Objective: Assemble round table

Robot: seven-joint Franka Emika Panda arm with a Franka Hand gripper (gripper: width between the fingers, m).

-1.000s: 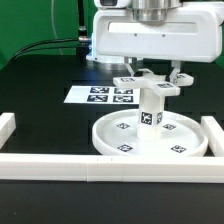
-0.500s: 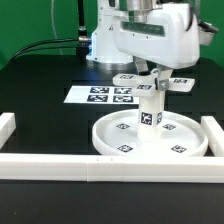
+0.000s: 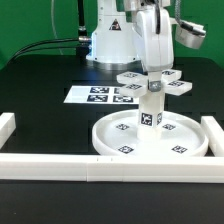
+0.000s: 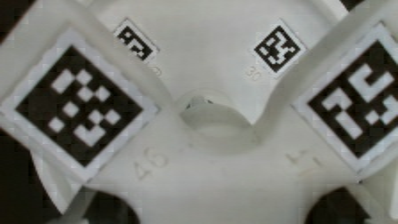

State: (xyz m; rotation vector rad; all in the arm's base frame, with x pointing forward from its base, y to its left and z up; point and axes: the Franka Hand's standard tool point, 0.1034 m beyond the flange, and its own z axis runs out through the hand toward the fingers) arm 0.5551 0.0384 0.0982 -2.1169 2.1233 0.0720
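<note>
The wide rimmed disc (image 3: 178, 140) lies on the black table near the front. The short post (image 3: 150, 113) stands upright on its hub. The cross-shaped piece (image 3: 152, 82) sits flat on top of the post, tags facing up. My gripper (image 3: 153, 70) reaches straight down onto the cross's centre and is shut on it. In the wrist view the cross (image 4: 214, 160) fills the picture, with the notch between two of its arms in the middle. My fingertips are not clear there.
The marker board (image 3: 95, 95) lies behind the disc toward the exterior view's left. White border rails run along the front (image 3: 90, 166), the left (image 3: 8, 128) and the right (image 3: 213, 130). The robot's base (image 3: 108, 42) stands at the back.
My hand has turned about its vertical axis over the post, and the cross-shaped piece has turned with it. The disc and post have stayed in place.
</note>
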